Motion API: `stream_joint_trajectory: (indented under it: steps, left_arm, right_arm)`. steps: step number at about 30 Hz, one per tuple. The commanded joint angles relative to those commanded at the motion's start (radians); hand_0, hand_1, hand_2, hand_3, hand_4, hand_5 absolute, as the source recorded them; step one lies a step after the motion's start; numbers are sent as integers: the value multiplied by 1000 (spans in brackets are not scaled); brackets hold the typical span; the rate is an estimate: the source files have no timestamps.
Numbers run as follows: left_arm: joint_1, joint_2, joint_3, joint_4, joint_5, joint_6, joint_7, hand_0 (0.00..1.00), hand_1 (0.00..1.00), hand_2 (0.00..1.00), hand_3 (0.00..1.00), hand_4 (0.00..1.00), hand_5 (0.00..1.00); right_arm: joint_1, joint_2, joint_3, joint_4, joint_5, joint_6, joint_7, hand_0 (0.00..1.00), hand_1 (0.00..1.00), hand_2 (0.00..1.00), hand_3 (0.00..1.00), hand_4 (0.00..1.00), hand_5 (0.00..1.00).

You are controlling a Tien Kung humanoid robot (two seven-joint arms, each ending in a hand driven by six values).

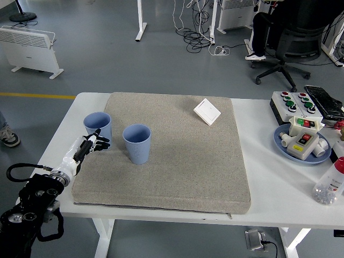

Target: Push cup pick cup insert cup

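Observation:
Two light blue cups stand upright on the grey mat [177,156]. One cup [98,128] is at the mat's left edge. The other cup [137,143] stands apart, a little to its right and nearer to me. My left hand [92,143] comes in from the lower left with its fingers stretched out and holds nothing. Its fingertips [102,142] touch the near side of the left cup at its base. My right arm is out of view.
A small white square piece [207,112] lies at the mat's far right. Off the mat to the right are a button box [294,103], a blue plate [284,144] with parts and a clear bottle [330,185].

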Motion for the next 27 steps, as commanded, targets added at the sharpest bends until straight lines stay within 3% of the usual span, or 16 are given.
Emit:
stream_joint_trajectory:
  steps: [10,18,27]
  left_arm:
    - [-30,-6,10,39,7,1,-8,771,607,533,505,605,998]
    - [-71,4,61,80,2,2,-18,771,607,533,503,604,998]
    - [-107,-10,75,128,2,1,-27,771,605,531,501,601,998]
  right_arm:
    - [3,0,-11,0,4,1,-1,752,625,631,558,71,449]
    - [5,1,-23,0,10,3,-1,752,627,629,558,72,451]
    - [6,1,-32,0,14,4,-1,752,625,629,559,73,440]
